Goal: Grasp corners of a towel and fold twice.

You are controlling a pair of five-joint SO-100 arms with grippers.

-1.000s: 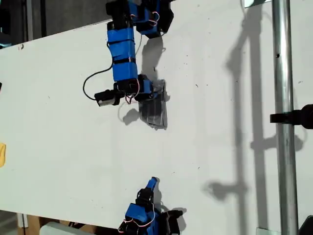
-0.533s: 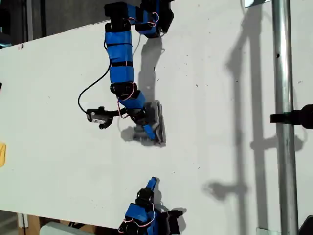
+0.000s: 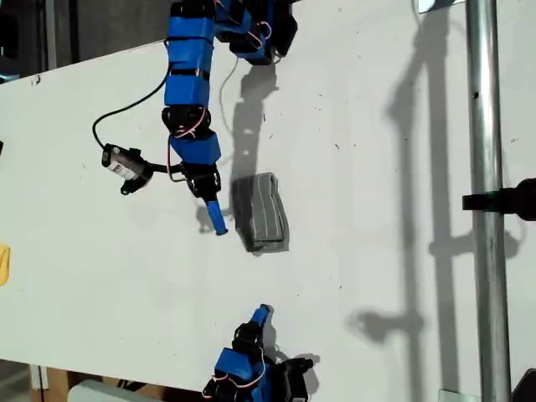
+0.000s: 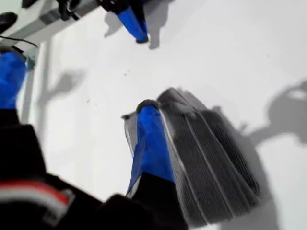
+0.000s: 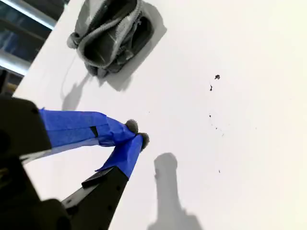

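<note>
The big flat white table [image 3: 377,251] fills most of the exterior view. A tall shiny metal pole [image 3: 486,251] runs up and down at the 3 o'clock side of that view and throws a long shadow on the table.

A blue arm with black bands [image 3: 188,92] reaches in from 12 o'clock in the exterior view. Another blue arm [image 3: 239,368] sits low at 6 o'clock.

The grey soft towel with thin white stripes [image 3: 261,213] lies near the middle of the exterior view. It is folded up into a small thick bundle and rests flat on the table [image 4: 211,158].

My first gripper [image 3: 214,216] is at the end of the 12 o'clock arm. It points down at the table just beside the towel, on the towel's 9 o'clock side. Its blue finger [image 4: 148,139] sits right at the towel's edge, and the jaws are spread wide.

My second gripper [image 5: 136,139] is well apart from the towel [image 5: 110,36], at 6 o'clock from it in the exterior view [image 3: 260,316]. Its two blue tips are pressed together with nothing between them
</note>
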